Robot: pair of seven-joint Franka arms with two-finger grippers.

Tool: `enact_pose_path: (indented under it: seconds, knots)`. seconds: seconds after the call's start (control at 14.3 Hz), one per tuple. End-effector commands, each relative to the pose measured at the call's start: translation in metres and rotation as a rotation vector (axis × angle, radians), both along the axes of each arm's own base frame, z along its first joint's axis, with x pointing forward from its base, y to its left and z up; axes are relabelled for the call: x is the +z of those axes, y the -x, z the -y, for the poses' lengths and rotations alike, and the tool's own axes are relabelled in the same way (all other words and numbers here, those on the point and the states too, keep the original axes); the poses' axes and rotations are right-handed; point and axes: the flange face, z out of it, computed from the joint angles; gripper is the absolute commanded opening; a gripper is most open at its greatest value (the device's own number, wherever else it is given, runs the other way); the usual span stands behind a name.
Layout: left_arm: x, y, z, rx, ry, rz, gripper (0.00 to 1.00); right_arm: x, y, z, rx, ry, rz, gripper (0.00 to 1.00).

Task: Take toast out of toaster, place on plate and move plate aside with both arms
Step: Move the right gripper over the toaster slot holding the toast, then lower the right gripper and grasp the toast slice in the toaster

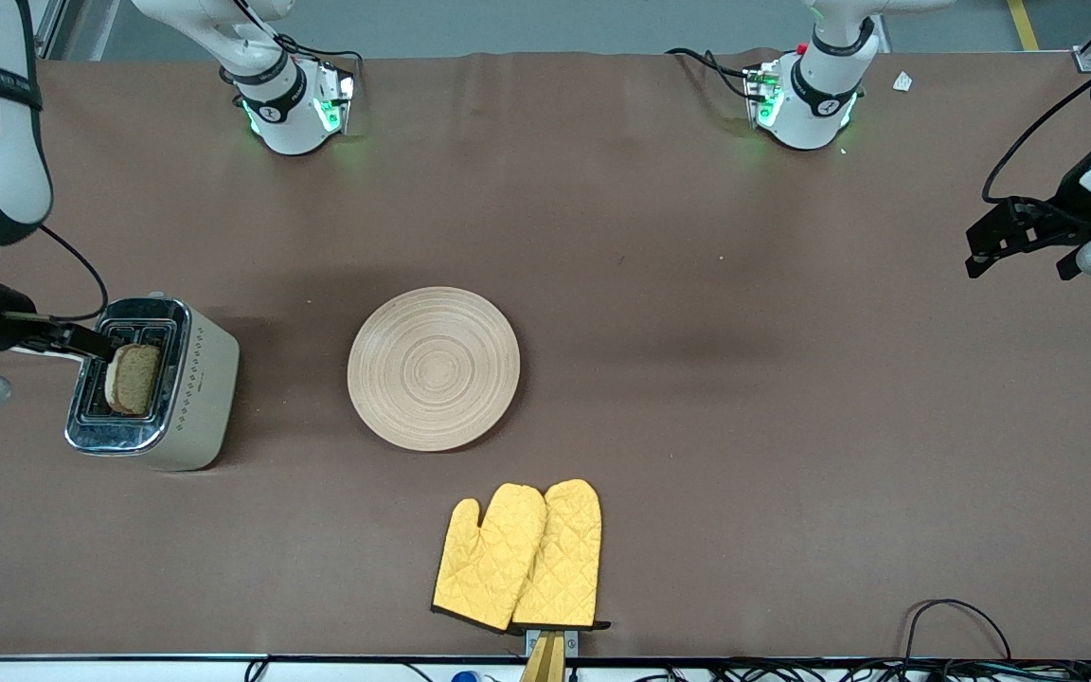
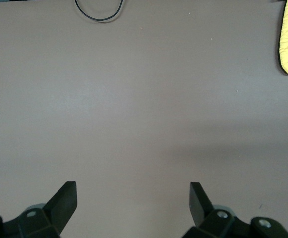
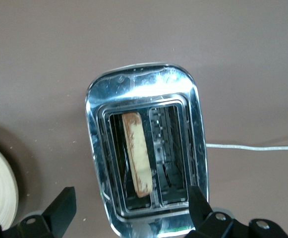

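Brown cloth covers the table (image 1: pixel 697 398), where the plate (image 1: pixel 434 368) lies near the middle and yellow oven mitts (image 1: pixel 519 557) sit by the edge nearest the front camera. Toward the right arm's end, the toast (image 1: pixel 134 378) stands in one slot of the toaster (image 1: pixel 187 417), with the right gripper (image 3: pixel 131 210) above it, jaws wide and holding nothing. At the left arm's end the left gripper (image 2: pixel 133 202) waits over bare cloth, jaws wide and empty.

High front camera faces both bases; right wrist camera looks down into the toaster (image 3: pixel 146 153), shared.
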Motion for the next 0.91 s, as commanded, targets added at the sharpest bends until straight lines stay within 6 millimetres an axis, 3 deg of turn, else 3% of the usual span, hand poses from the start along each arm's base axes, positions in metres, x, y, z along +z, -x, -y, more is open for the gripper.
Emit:
enact_pose_path:
  seconds: [0.0,0.28,0.35,0.42,0.84]
  knots:
    - [0.004,-0.001,0.001,0.012,-0.003,-0.008,1.00,-0.025,-0.008,0.007,0.015,0.014,-0.018,1.00]
    - [0.003,-0.001,0.001,0.009,-0.004,-0.011,1.00,-0.056,-0.012,0.017,0.000,0.012,-0.055,1.00]
    - [0.003,-0.001,0.001,0.009,-0.004,-0.011,1.00,-0.062,-0.012,0.022,-0.004,0.012,-0.061,0.93]
    - [0.003,-0.001,0.001,0.009,-0.004,-0.011,1.00,-0.068,-0.010,0.015,0.007,0.006,-0.082,0.01]
    - [0.003,-0.001,0.001,0.009,-0.004,-0.011,1.00,-0.073,-0.008,0.015,0.009,0.004,-0.088,0.00]
